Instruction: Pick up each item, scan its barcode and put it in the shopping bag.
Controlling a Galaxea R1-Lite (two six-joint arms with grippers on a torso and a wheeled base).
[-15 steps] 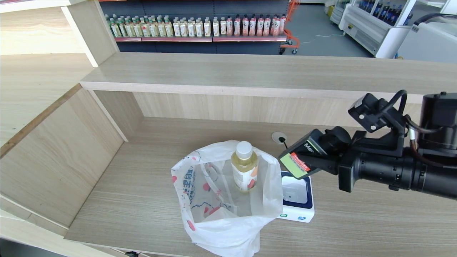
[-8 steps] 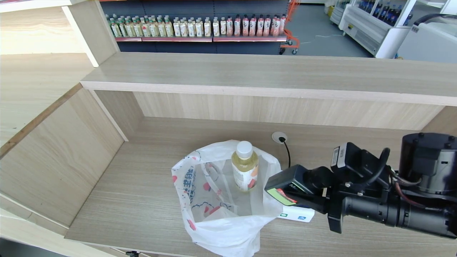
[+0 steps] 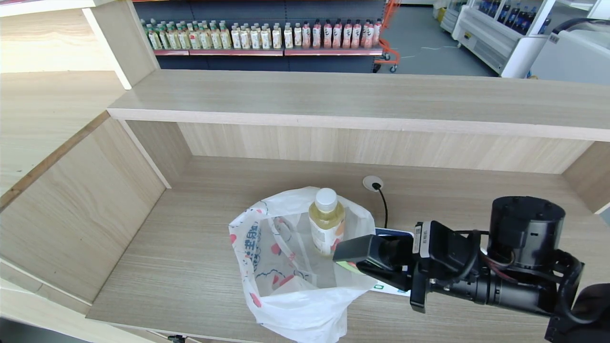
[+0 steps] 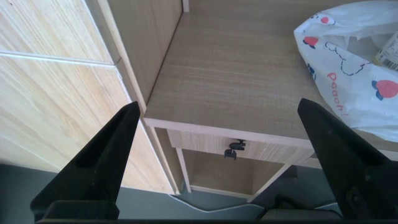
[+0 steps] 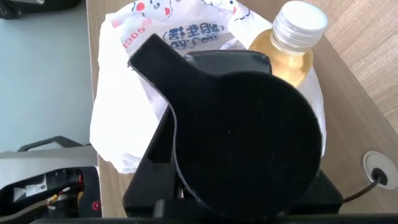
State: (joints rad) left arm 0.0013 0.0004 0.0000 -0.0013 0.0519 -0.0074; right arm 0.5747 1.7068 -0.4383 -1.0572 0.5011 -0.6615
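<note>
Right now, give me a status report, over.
Left pincer open, off counter's near edge. Right pincer shut on black box at shopping bag rim. Bottle upright inside bag, far side.

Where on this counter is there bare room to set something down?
Bare counter lies left of the shopping bag, up to the side panel, and behind it up to the back panel. The bag's right is crowded: scanner, cable, and the right gripper with its pack.

Matte black arm [image 3: 500, 291], looped black cable [image 3: 472, 257]
</note>
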